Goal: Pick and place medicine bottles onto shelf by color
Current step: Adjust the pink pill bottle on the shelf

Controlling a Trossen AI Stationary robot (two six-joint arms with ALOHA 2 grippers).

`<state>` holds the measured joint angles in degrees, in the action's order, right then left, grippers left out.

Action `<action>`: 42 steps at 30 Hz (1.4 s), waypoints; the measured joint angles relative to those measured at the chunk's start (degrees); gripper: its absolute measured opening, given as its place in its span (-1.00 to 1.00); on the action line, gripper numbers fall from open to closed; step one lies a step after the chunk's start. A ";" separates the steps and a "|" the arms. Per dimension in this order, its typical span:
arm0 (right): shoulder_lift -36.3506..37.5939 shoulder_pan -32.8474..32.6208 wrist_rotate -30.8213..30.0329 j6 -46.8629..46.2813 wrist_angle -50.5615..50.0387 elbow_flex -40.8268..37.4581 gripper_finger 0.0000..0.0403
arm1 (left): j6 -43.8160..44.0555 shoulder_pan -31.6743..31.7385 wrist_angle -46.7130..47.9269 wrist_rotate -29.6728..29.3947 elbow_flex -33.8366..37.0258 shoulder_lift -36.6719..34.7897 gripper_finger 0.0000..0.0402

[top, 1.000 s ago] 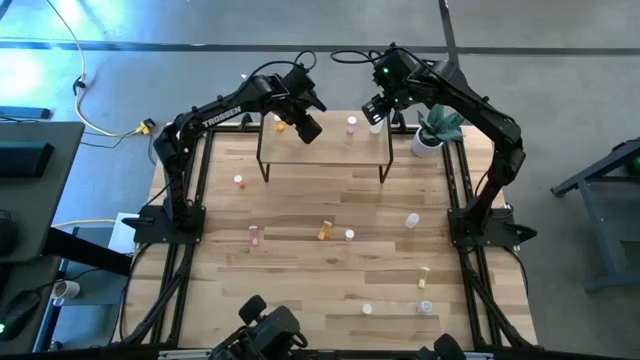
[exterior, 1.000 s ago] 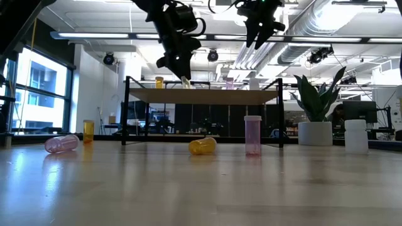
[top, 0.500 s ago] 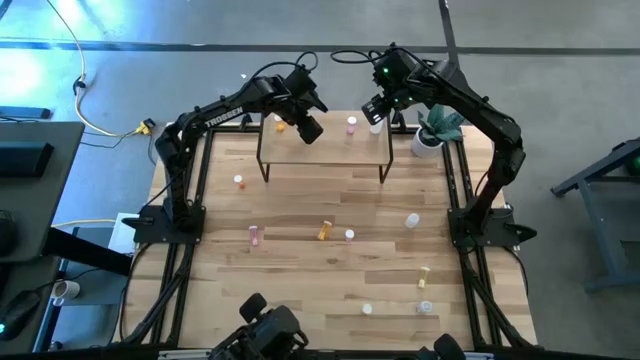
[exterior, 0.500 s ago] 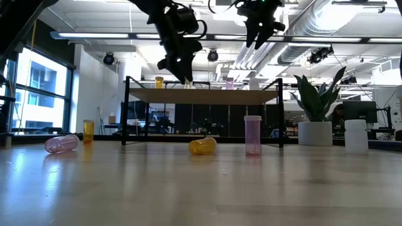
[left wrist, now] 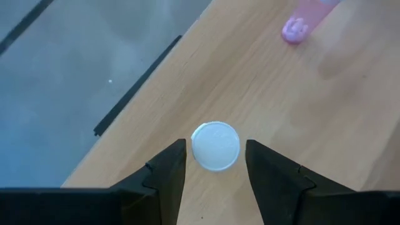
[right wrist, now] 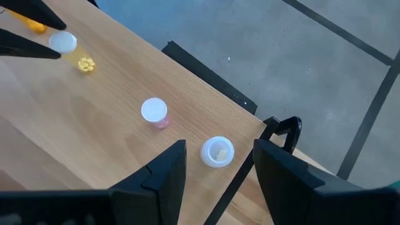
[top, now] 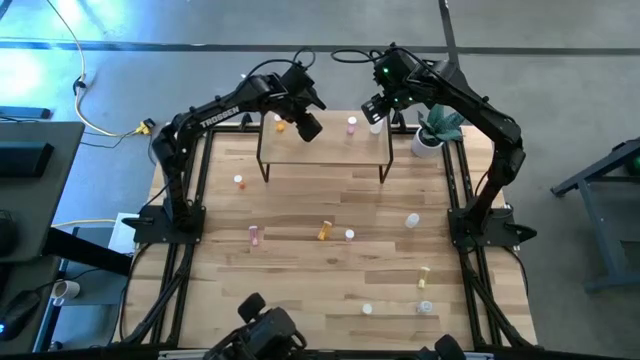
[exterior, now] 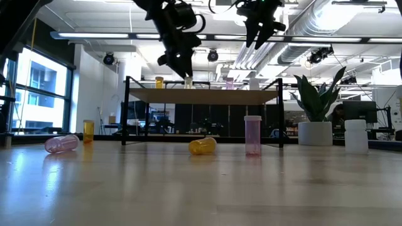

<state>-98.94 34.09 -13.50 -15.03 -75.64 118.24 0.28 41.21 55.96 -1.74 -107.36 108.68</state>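
The left gripper point(left wrist: 215, 164) is hovering over the shelf point(top: 325, 148), its fingers spread with gaps either side of a white-capped bottle point(left wrist: 215, 145) standing there (touching neither). The right gripper point(right wrist: 217, 167) is hanging spread and empty above a clear bottle point(right wrist: 217, 152) near the shelf's edge.

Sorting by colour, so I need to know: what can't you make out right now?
- Bottle inside the open left gripper: the left wrist view shows only its white cap; the gripper covers it from above.
- Two bottles at the table's near edge, high view: too small for colour.
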 joint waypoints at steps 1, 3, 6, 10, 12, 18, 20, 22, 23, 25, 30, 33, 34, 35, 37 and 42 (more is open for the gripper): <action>0.00 0.00 0.01 -0.16 0.00 0.00 -0.12 | -0.38 0.00 -0.13 0.05 -0.05 -0.30 -0.22; 0.00 0.00 0.01 -0.63 0.00 -0.01 -0.12 | -0.51 0.02 -0.15 0.48 -0.05 -1.02 -0.22; 0.00 0.00 0.14 -1.74 0.02 0.00 -0.12 | -0.53 0.07 -0.18 1.49 -0.05 -2.40 -0.22; 0.00 0.00 0.27 -3.14 0.25 0.00 -0.12 | -1.77 0.07 -0.21 2.59 -0.05 -4.63 -0.22; 0.00 0.00 0.27 -3.24 0.97 -0.01 -0.12 | -3.21 0.07 -0.24 2.60 -0.07 -5.92 -0.22; -1.11 0.00 1.15 -4.80 4.60 -0.02 -0.12 | -6.94 0.07 -0.24 2.67 -0.10 -10.70 -0.22; -1.73 0.00 3.41 -5.68 6.01 -0.02 -0.12 | -7.65 0.07 -0.19 2.82 -0.12 -12.57 -0.22; -2.57 -0.06 4.96 -5.72 7.38 -0.02 -0.12 | -8.61 0.07 -0.09 2.84 -0.12 -14.46 -0.22; -2.97 -0.16 5.21 -5.82 7.99 -0.02 -0.12 | -8.91 0.07 0.00 2.84 -0.12 -15.41 -0.22; -3.72 -0.39 5.24 -6.81 8.73 -0.02 -0.12 | -9.01 0.07 0.27 2.86 -0.12 -17.19 -0.22; -5.75 -0.54 5.28 -9.01 9.78 -0.02 -0.12 | -8.25 0.58 0.20 3.63 4.25 -21.51 -0.22; -7.06 -0.50 5.19 -9.73 10.15 -0.02 -0.12 | -6.72 1.52 -0.96 5.47 9.50 -23.84 -0.22; -7.53 -0.50 5.19 -10.20 10.16 -0.02 -0.12 | -5.99 1.91 -2.21 6.33 11.43 -24.49 -0.22; -7.99 -0.50 5.17 -10.66 10.16 -0.02 -0.12 | -5.12 2.37 -3.50 7.15 13.45 -25.19 -0.22; -8.82 -0.50 5.17 -11.41 10.14 -0.02 -0.12 | -3.57 3.13 -5.93 8.30 17.26 -26.53 -0.22; -10.81 -0.72 5.49 -12.85 10.23 -0.02 -0.12 | -0.84 3.82 -11.27 10.27 24.63 -28.67 -0.22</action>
<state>-109.74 33.36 -8.01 -27.88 -65.41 118.21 -0.56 45.03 44.69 8.54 -82.73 80.01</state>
